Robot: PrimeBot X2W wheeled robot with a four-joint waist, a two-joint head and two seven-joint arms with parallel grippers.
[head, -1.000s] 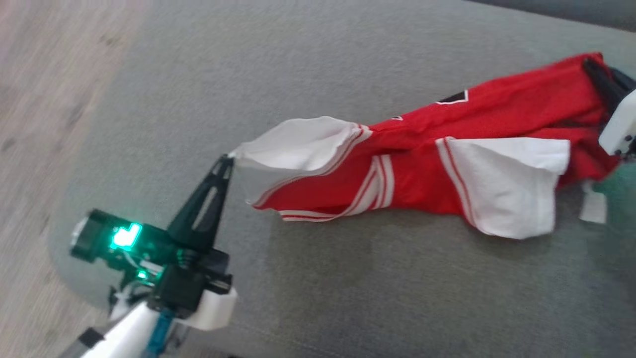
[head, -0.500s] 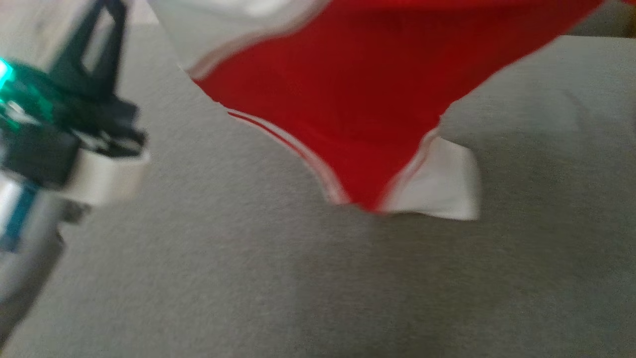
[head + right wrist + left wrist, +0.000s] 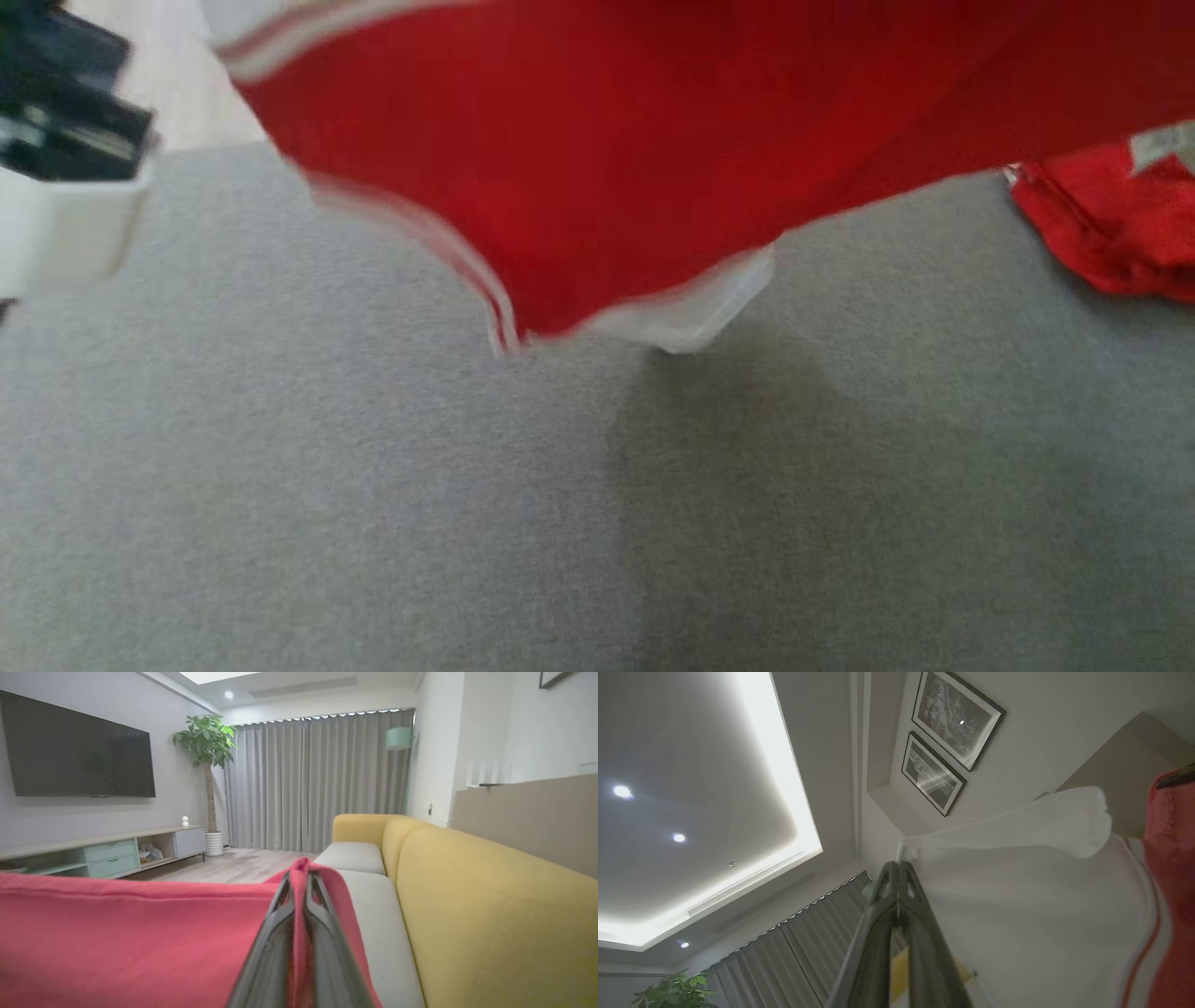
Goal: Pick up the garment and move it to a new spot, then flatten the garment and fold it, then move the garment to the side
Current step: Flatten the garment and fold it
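The garment (image 3: 597, 168) is a red shirt with white sleeves and striped trim. It hangs lifted over the grey cushion (image 3: 373, 485), with its lowest fold and a white sleeve tip near the middle of the head view. My left gripper (image 3: 899, 865) is shut on the edge of a white sleeve (image 3: 1017, 891), fingers pointing up toward the ceiling. My right gripper (image 3: 301, 879) is shut on a red edge of the garment (image 3: 140, 933), which drapes away to the left. The left arm's dark and white wrist housing (image 3: 65, 177) sits at the head view's top left.
A bunch of red cloth with a pale tag (image 3: 1111, 224) lies on the cushion at the right edge. The yellow sofa back (image 3: 490, 914) runs along the right. Across the wooden floor (image 3: 224, 868) stand a low cabinet (image 3: 103, 854), a wall TV (image 3: 79, 751) and a potted plant (image 3: 208, 742).
The garment lay stretched on the cushion between both grippers; now it hangs lifted off it. The head view has shifted and sits much closer to the cloth.
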